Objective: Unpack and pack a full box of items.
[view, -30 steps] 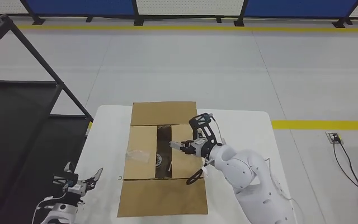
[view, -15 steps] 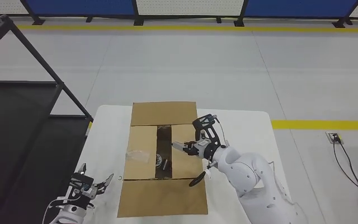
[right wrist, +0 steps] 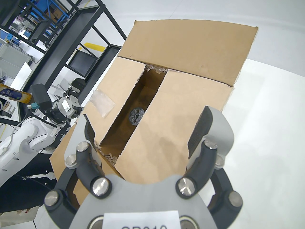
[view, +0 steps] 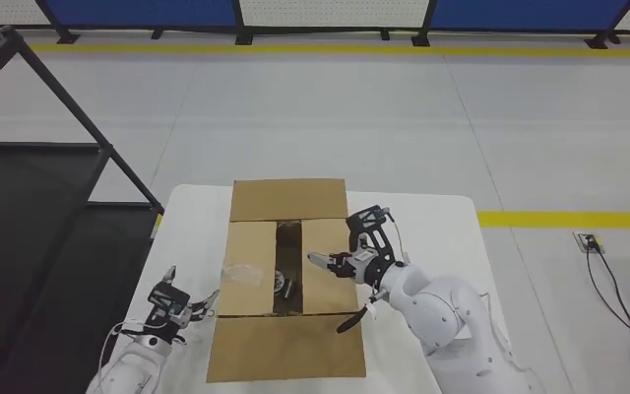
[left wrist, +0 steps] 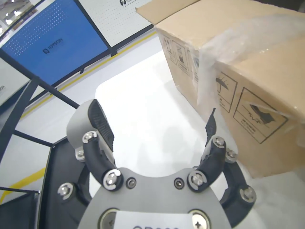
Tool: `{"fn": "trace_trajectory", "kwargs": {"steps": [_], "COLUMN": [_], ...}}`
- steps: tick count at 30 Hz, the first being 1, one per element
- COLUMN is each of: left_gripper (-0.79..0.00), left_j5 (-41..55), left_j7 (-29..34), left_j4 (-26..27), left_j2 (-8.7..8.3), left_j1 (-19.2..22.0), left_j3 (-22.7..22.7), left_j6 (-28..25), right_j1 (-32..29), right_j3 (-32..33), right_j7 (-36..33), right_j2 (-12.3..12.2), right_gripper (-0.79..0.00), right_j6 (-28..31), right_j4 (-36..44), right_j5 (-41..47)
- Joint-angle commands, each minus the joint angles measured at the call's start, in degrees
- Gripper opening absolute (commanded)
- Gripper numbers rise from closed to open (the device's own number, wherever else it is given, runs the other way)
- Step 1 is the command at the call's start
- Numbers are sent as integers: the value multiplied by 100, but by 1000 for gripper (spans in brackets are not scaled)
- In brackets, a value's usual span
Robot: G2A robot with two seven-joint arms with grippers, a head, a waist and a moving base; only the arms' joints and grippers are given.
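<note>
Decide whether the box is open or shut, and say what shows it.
Partly open: the box has end flaps spread outward and two inner flaps lying nearly flat, a gap between them.

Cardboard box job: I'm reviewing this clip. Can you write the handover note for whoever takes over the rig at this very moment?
Left gripper: fingers open, empty, beside the side wall of the box, apart from it, over the table.
Right gripper: fingers open, empty, above one inner flap.
Box: outer flaps folded out, inner flaps lying nearly flat with a gap between them. A dark round part shows inside through the gap. A clear plastic scrap lies on the other inner flap.
Done: outer flaps open.
Left: probably spread the inner flaps, unpack the items, then repack.
</note>
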State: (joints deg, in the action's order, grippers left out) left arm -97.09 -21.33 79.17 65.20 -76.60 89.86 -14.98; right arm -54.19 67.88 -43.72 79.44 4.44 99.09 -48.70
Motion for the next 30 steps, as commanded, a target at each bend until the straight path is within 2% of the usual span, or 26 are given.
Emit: {"fn": "trace_trajectory", "kwargs": {"steps": [1, 7, 15, 17, 19, 26, 30], "left_gripper": [0, 0, -191, -197, -305, -332, -394], "left_j5": [-68, -370, -552, -571, -578, -595, -542], "left_j7": [-46, -253, -421, -433, -443, -562, -654], "left_j4": [-128, -390, -623, -679, -735, -886, -889], "left_j2": [0, 25, 55, 61, 67, 88, 74], "left_j1": [91, 285, 446, 488, 537, 689, 674], "left_j3": [-51, -280, -491, -529, -569, -751, -732], "left_j6": [18, 402, 691, 714, 729, 603, 454], "right_j1": [-47, -110, -73, -64, -60, -70, -80], "right_j3": [20, 52, 4, -6, -16, -42, -54], "right_j7": [15, 22, 6, -2, -7, -48, -61], "right_j2": [-11, -35, -50, -54, -57, -73, -82], "right_gripper": [0, 0, 0, 0, 0, 0, 0], "right_j6": [-6, -23, -70, -72, -91, -154, -184], "right_j4": [39, 101, 124, 125, 139, 203, 238], "right_j5": [-5, -4, -25, -29, -33, -68, -84]}}
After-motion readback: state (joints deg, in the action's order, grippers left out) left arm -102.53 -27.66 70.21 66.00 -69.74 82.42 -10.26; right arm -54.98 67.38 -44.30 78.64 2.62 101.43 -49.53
